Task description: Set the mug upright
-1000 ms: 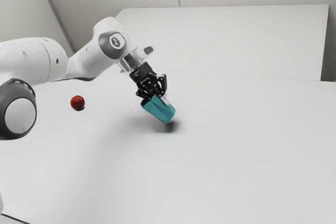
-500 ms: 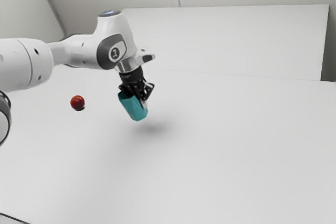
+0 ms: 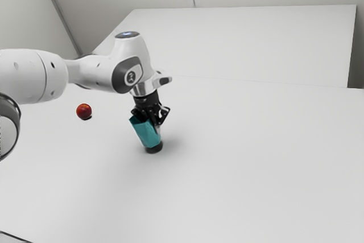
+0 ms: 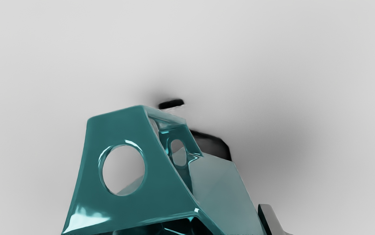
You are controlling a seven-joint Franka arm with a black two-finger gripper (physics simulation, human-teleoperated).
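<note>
Exterior view: black two-finger jaws (image 3: pixel 153 124) pinch the teal faceted mug (image 3: pixel 147 134), tilted base-down, likely to settle it upright on the white desk (image 3: pixel 244 163).

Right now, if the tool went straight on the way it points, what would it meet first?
Probably the tabletop, met by the lower end of the held mug; any remaining gap is unclear.
</note>
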